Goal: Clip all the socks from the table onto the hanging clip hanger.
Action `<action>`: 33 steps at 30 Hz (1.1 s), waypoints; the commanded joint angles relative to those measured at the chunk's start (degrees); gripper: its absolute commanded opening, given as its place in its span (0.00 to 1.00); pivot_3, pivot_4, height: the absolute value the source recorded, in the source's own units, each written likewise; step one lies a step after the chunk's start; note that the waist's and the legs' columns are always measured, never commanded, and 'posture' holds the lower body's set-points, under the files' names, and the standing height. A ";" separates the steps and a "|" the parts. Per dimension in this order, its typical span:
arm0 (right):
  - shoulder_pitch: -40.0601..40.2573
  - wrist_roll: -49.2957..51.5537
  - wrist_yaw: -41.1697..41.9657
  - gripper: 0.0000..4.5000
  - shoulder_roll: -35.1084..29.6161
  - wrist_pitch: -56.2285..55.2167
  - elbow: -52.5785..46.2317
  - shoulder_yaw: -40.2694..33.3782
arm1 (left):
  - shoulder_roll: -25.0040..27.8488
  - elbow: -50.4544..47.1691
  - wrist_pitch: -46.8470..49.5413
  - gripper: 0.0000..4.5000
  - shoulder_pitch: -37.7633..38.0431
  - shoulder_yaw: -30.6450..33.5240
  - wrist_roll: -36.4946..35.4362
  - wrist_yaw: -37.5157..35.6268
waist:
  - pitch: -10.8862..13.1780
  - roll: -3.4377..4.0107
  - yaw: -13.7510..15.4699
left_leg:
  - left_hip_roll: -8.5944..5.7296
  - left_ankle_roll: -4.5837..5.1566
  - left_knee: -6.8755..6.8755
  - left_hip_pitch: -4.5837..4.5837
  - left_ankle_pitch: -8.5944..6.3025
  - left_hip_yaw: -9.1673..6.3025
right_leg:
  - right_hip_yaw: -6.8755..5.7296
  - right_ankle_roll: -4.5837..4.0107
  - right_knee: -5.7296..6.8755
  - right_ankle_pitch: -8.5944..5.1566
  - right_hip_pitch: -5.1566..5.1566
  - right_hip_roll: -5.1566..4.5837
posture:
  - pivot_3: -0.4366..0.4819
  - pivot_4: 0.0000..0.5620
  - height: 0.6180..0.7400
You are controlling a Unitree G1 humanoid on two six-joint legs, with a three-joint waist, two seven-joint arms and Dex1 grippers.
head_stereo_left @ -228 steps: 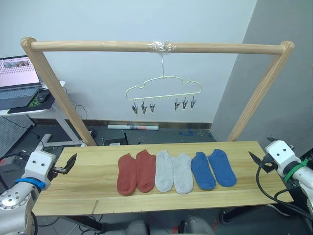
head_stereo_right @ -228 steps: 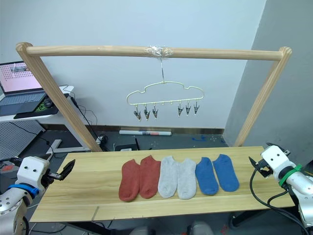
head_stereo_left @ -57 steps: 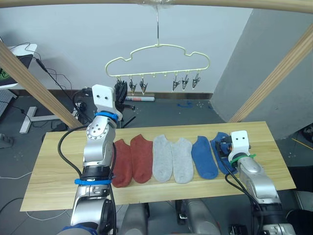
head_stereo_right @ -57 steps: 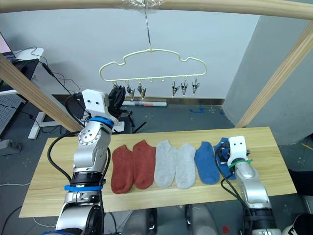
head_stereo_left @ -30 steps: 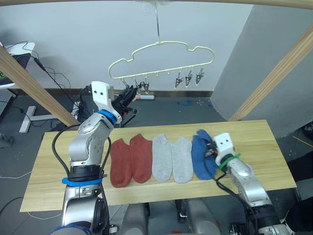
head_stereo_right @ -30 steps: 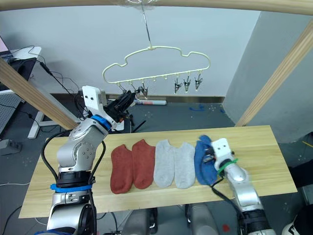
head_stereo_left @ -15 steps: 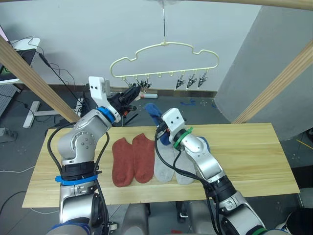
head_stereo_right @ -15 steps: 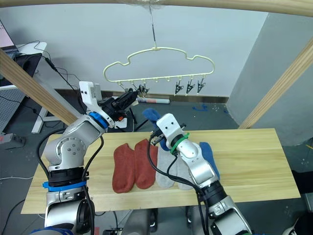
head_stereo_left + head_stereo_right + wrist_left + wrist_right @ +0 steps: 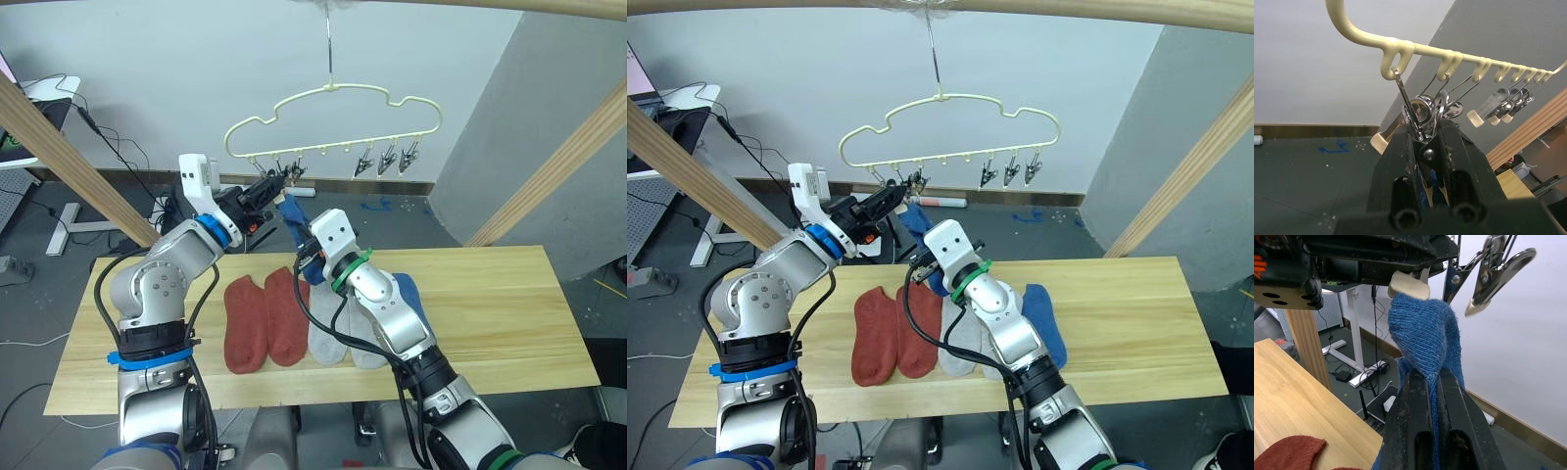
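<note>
Here, right pincer [image 9: 1431,382] pinches blue sock [image 9: 1422,333], fabric bunched over fingertips, raised beside leftmost clip [image 9: 1420,115] of clip hanger [image 9: 333,98]. Left pincer [image 9: 1426,147] pressed on that clip's handles. Sock soft, light, limp (folds wherever unsupported), so best hold near cuff edge, offering thin fold to clip. Five socks remain on counter [image 9: 509,323]; red pair [image 9: 265,318] nearest left.

Silver arms, black cables, coloured wristbands

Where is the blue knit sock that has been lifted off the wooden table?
The blue knit sock is pinched in the right hand, raised just below the clip squeezed by the left hand.
</note>
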 commanded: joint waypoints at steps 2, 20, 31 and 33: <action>-1.48 -0.11 0.21 0.00 1.55 -2.00 -0.99 0.61 | -0.22 -1.98 -0.28 0.07 -0.74 0.33 -1.17 0.32 | 0.00 0.00 0.00 | 0.00 0.00 0.00 0.00 0.00 0.00 | 0.00 0.00 0.00 0.00 0.00 0.00 | 0.38 0.49 1.00; -2.51 0.15 0.62 0.00 3.24 -2.14 0.26 0.48 | -0.80 -2.42 0.20 0.07 0.42 0.97 -2.43 1.41 | 0.00 0.00 -0.03 | 0.00 0.00 0.02 0.00 0.00 -0.01 | 0.00 -0.02 0.03 0.01 0.00 0.00 | 0.38 0.48 1.00; -4.41 0.94 0.46 0.00 3.97 -2.23 1.46 -0.28 | 1.01 -5.19 0.54 0.62 4.50 -0.40 -1.64 0.95 | -0.01 -0.01 -0.09 | 0.01 0.00 0.01 0.01 0.00 -0.01 | 0.00 -0.02 0.04 0.01 0.00 0.00 | 0.38 0.48 1.00; -4.38 1.05 0.51 0.00 3.87 -2.16 1.34 -0.37 | 2.01 -6.13 0.66 0.68 5.61 -0.76 -1.51 0.10 | -0.01 -0.01 -0.08 | 0.01 0.00 0.01 0.01 0.00 -0.01 | 0.00 -0.02 0.05 0.01 0.00 0.00 | 0.38 0.48 1.00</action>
